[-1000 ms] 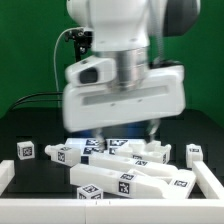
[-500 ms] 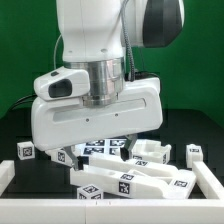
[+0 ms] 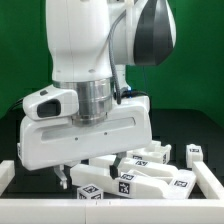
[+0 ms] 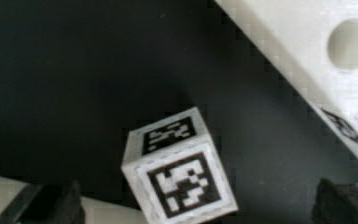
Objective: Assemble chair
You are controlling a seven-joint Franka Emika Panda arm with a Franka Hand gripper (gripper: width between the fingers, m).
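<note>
The jaws hang wide open astride a small tagged block (image 4: 176,165) — lined up, I'd say, to grab it.

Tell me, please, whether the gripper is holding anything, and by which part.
Nothing is held: the gripper is wide open, and the small tagged block sits between its fingers, touching neither.

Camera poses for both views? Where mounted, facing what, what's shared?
Exterior view: off the arm, low, facing the arm across the chair parts; arm and gripper fill it.
Wrist view: on the wrist, looking down between open fingers at a tagged block.
Shared: the gripper; the block is also visible in the exterior view.
</note>
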